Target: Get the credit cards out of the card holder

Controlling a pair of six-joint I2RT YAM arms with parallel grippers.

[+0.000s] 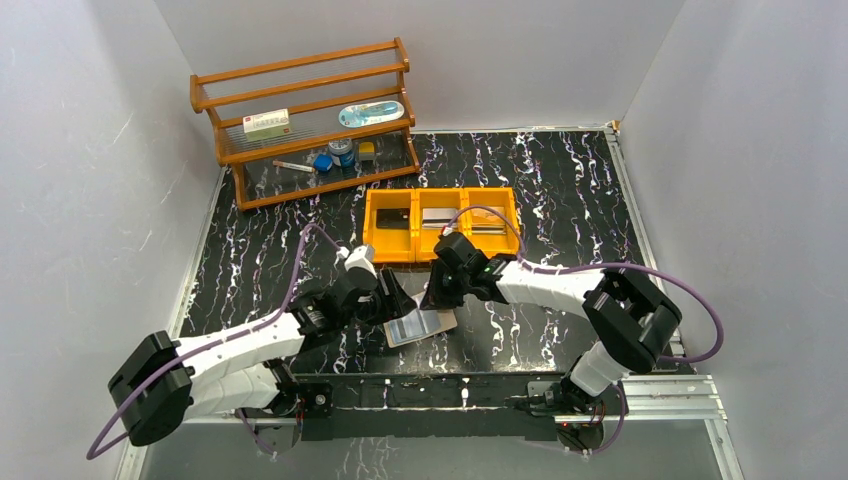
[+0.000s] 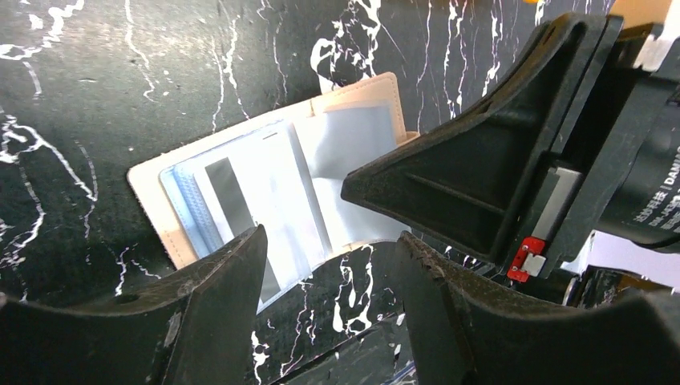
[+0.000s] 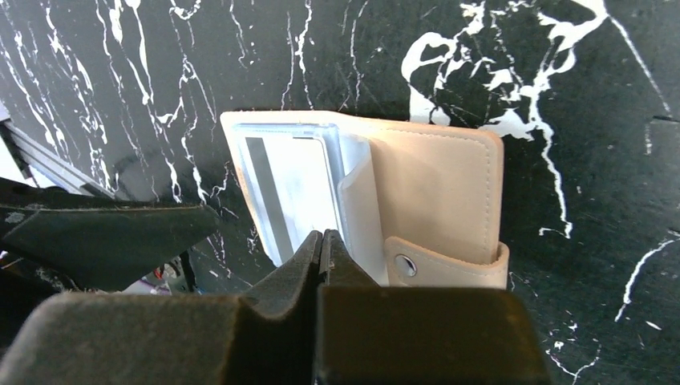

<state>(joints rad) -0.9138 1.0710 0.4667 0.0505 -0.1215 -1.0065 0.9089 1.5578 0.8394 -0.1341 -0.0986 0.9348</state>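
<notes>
Two black two-finger grippers met over one flat, tan, two-leaf card holder [image 3: 437,188], which lay open on the black, white-veined table [image 1: 570,200] just ahead of the arm bases. The left gripper [image 2: 330,269] stood about half open, one finger on each side of the holder's near edge. Nothing was held between them, and whether they touched the holder could not be told. The right gripper [image 3: 322,241] was fully closed, its joined tips set against the edge of the clear pocket panel beside the holder's crease; whether they pinched the plastic could not be told. One pale credit card [image 3: 289,188] with a dark stripe showed in the holder. It sat in the pocket of one leaf, its near end projecting beyond the tan cover. Farther back stood one yellow plastic bin [image 1: 441,254] with three compartments. One silvery-grey card [image 1: 438,220] lay in the middle compartment and another in the right, while the left compartment held something flat and black, and exactly what it was could not be made out. Farthest away, near the back wall, stood one brown wooden rack [image 1: 300,103] holding several small items.
</notes>
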